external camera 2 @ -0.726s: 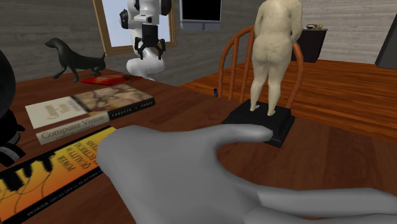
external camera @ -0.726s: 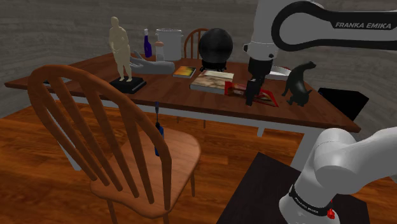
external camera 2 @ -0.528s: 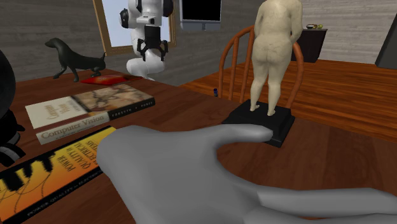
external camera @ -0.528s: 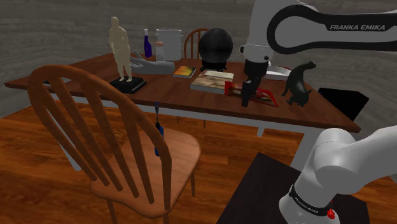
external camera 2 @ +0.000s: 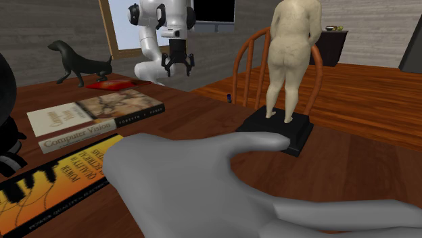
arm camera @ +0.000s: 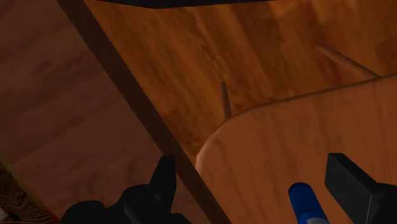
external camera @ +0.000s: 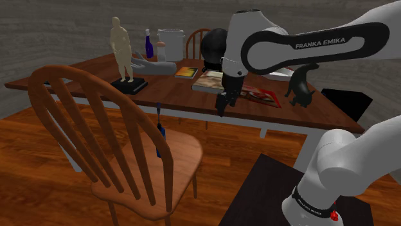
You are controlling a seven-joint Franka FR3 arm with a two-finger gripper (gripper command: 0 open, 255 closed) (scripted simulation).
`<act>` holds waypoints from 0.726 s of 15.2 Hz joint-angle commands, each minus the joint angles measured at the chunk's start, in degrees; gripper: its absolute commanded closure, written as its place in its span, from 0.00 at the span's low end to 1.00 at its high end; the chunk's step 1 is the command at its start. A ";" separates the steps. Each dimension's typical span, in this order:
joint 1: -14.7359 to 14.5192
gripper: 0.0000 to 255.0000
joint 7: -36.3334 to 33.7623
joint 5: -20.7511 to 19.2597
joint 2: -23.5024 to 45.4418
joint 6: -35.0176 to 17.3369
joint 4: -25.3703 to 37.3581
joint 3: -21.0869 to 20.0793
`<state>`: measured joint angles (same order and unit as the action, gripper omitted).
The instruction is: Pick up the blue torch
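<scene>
The blue torch [external camera: 159, 129] is a slim blue stick standing on end on the wooden chair's seat [external camera: 183, 151], close to its back spindles. Past the table's edge its tip [external camera 2: 228, 99] peeks up in the second exterior view. My black gripper [external camera: 222, 106] hangs open over the table's near edge, above and to the shoulder view's right of the torch; it also hangs in mid-air [external camera 2: 178, 65] beyond the table. In the wrist view the torch's blue end [arm camera: 306, 203] lies between my spread fingers [arm camera: 163, 182], nearer the other one and untouched.
The wooden table [external camera: 183, 99] carries a tan statue on a black base [external camera: 120, 46], a grey hand sculpture [external camera: 155, 65], books [external camera: 216, 81], a red book [external camera: 265, 97], a black dog figure [external camera: 302, 83] and a black globe [external camera: 218, 46]. The chair's tall back [external camera: 83, 138] rises near the torch.
The arm has swung toward the shoulder view's left, carrying the gripper from above the red book to the table's near edge and lower. The fingers stay open. The torch has not moved.
</scene>
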<state>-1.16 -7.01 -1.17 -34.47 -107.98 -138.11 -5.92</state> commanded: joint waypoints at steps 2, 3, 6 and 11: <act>-0.07 0.00 -3.65 0.58 5.02 -5.69 1.10 -2.04; -0.04 0.00 -4.84 0.62 6.77 -7.42 1.66 -2.71; 0.18 0.00 -8.51 0.29 12.27 -12.30 3.88 -4.66; 0.80 0.00 -15.12 -1.94 21.99 -19.16 9.26 -7.69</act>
<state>-0.46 -20.56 -2.56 -14.59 -125.73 -130.12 -12.94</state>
